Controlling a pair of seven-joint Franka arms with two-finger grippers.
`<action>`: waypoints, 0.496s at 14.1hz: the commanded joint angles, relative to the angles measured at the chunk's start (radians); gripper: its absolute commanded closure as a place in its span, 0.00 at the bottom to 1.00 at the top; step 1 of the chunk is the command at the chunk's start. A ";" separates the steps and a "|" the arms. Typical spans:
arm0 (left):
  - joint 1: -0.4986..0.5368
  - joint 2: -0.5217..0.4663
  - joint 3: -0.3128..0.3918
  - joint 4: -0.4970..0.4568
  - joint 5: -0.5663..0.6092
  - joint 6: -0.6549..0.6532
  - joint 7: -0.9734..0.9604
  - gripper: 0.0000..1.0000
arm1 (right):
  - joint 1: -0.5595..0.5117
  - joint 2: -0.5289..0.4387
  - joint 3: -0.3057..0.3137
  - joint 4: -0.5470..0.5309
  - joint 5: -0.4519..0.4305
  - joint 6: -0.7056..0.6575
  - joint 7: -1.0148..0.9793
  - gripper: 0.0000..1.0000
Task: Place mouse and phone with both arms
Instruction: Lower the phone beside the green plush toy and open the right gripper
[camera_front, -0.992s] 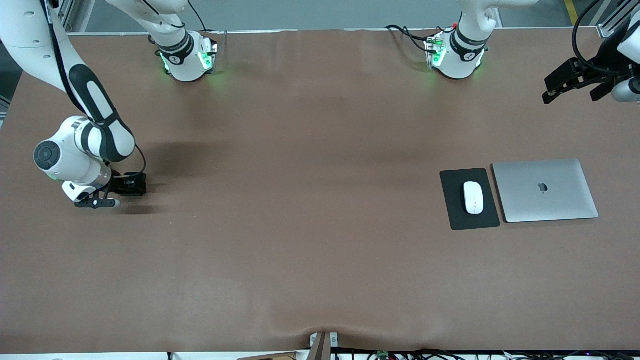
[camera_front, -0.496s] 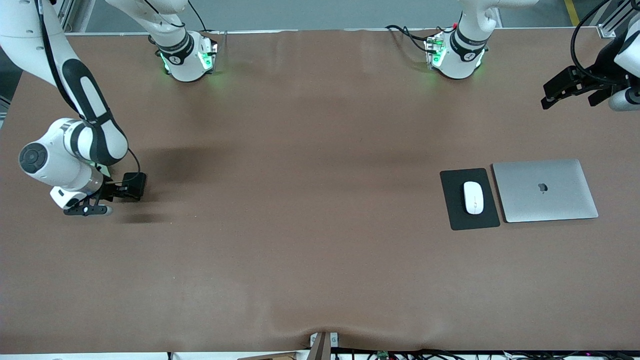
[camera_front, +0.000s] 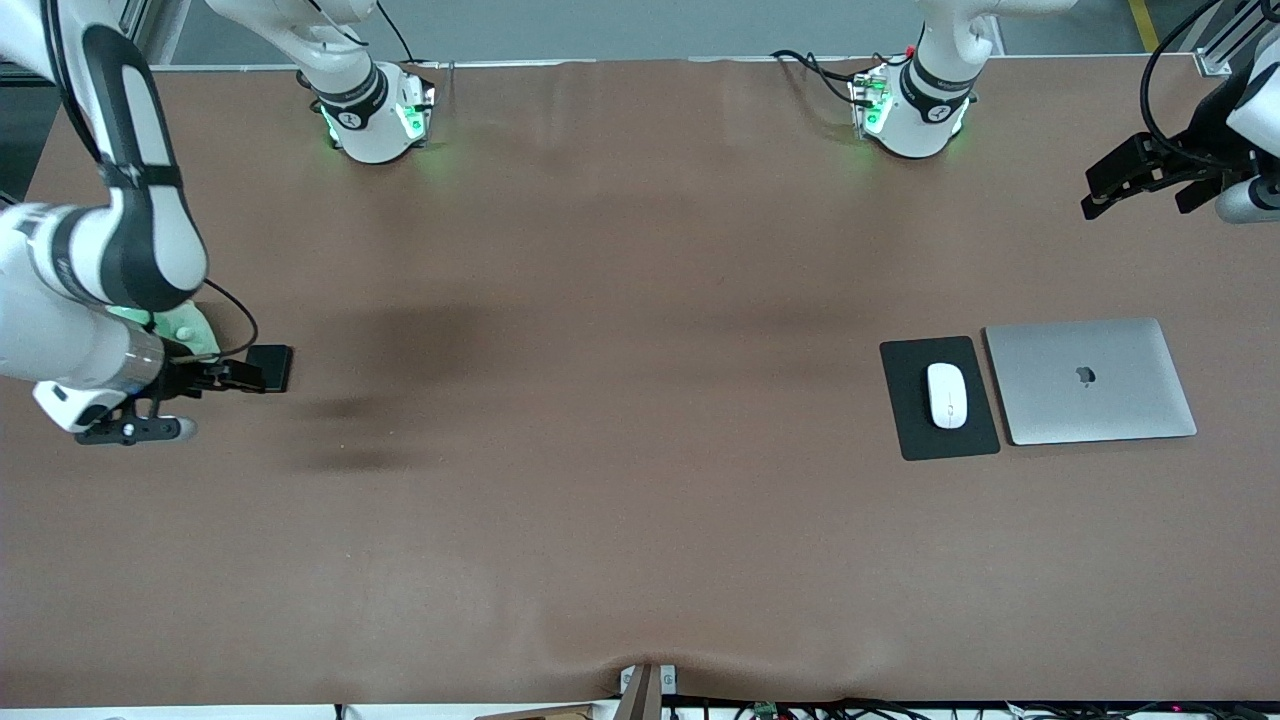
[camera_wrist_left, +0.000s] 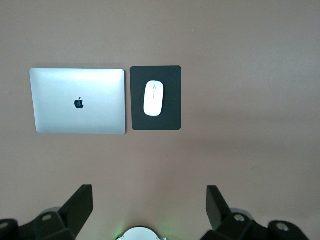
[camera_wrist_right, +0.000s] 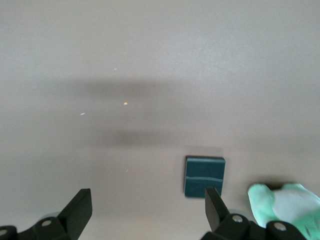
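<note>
Looking down my right wrist view first, I see the right gripper (camera_wrist_right: 145, 212) with its jaws spread wide and nothing between them, hanging over bare brown bench (camera_front: 600, 400) at the right arm's end. Under that camera lies the phone (camera_wrist_right: 204, 176), a small dark slab flat on the bench, close to one of the fingers (camera_wrist_right: 212, 199) but not gripped. In the front view the phone (camera_front: 270, 367) shows just beside the black tip of the right gripper (camera_front: 205, 378). A pale green glove-like object (camera_wrist_right: 287, 202) sits right next to the phone; in the front view it (camera_front: 185, 328) peeks out from under the right arm's wrist.

My left gripper (camera_wrist_left: 147, 210) also has its jaws wide apart and empty. It hangs high over the bench at the left arm's end (camera_front: 1140, 175), waiting.

Below it I see the mouse (camera_wrist_left: 153, 98), which rests in the middle of a black mat (camera_wrist_left: 170, 120), long axis running with the mat's long side. From the front, the mouse (camera_front: 946, 395) is on the mat (camera_front: 915, 430), and a closed silver laptop (camera_front: 1090, 380) lies just beside the mat, toward the left arm's end. Mouse and phone are well apart, at the two ends of the bench.
</note>
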 joint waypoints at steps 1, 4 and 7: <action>0.000 -0.011 -0.002 0.009 -0.003 -0.002 0.009 0.00 | 0.006 -0.040 0.000 0.147 -0.012 -0.185 0.048 0.00; 0.002 -0.009 -0.002 0.004 -0.005 -0.002 0.017 0.00 | 0.032 -0.186 0.015 0.159 -0.011 -0.328 0.082 0.00; 0.000 -0.009 -0.002 0.004 -0.005 0.001 0.008 0.00 | 0.006 -0.241 0.046 0.180 -0.011 -0.414 0.085 0.00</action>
